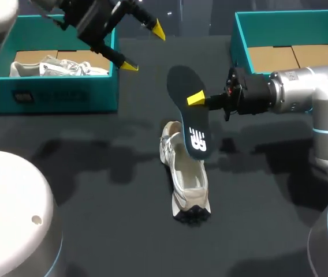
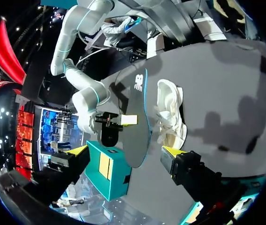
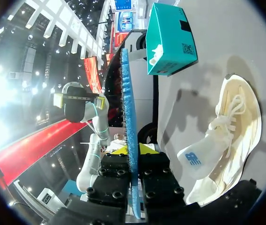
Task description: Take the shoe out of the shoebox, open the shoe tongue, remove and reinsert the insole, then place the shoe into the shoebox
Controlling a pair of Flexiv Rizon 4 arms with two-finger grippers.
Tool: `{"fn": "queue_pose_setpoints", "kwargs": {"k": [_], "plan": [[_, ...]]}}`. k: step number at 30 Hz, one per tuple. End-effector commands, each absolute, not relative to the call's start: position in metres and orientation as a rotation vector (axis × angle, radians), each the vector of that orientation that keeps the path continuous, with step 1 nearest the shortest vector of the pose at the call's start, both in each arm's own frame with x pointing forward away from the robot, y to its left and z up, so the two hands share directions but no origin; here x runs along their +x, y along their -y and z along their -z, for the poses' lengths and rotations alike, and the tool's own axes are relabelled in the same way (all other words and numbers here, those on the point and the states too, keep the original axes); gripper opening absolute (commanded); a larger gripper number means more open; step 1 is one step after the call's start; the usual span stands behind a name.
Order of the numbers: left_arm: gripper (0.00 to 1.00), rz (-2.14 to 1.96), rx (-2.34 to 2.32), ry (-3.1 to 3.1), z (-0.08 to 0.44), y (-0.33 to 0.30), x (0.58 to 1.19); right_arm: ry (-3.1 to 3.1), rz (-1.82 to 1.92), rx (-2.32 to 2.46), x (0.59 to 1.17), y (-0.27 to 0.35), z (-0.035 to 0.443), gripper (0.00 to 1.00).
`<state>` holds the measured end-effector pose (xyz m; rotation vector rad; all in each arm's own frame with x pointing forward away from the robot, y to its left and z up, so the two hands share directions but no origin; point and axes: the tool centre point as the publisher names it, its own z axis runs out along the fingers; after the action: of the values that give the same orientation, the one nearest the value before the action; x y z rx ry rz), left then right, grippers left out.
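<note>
A dark insole [image 1: 190, 112] hangs face up above the table, pinched at its side by my right gripper [image 1: 197, 99], which is shut on it. In the right wrist view the insole's blue edge [image 3: 128, 108] runs straight up between the yellow tips of that gripper [image 3: 129, 151]. Below it a white shoe [image 1: 186, 179] lies on the dark table, toe towards the back; it also shows beside the insole [image 2: 137, 117] as the shoe [image 2: 170, 112] in the left wrist view. My left gripper [image 1: 144, 47] stands open and empty in the air near the left shoebox [image 1: 48, 92].
The teal left shoebox holds a second white shoe [image 1: 60, 66]. Another teal shoebox [image 1: 242, 40], lined with cardboard, stands at the back right behind my right arm. A white robot base [image 1: 8, 213] fills the front left corner.
</note>
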<state>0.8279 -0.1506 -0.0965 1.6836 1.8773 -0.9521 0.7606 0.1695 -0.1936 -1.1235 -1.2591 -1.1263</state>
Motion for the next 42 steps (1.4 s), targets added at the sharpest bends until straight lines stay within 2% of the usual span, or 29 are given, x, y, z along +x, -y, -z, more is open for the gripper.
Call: {"fn": "queue_pose_setpoints", "kwargs": {"k": [1,20,37,42], "plan": [[1.0,0.455,1.984,-2.248,0.086,0.175,0.846,1.261,1.124,-1.125,0.76,-0.17,0.194,0.0],[1.0,0.001,2.222,-2.427,0.099,0.236,0.84,1.261,1.124,-1.125,0.76,-0.17,0.194,0.0],[1.0,-0.089,2.272,-2.485,0.088,0.25,0.837,1.261,1.124,-1.125,0.76,-0.17,0.194,0.0],[1.0,0.015,2.177,-2.444,0.087,0.244,0.832,1.261,1.124,-1.125,0.76,-0.17,0.194,0.0]]}}
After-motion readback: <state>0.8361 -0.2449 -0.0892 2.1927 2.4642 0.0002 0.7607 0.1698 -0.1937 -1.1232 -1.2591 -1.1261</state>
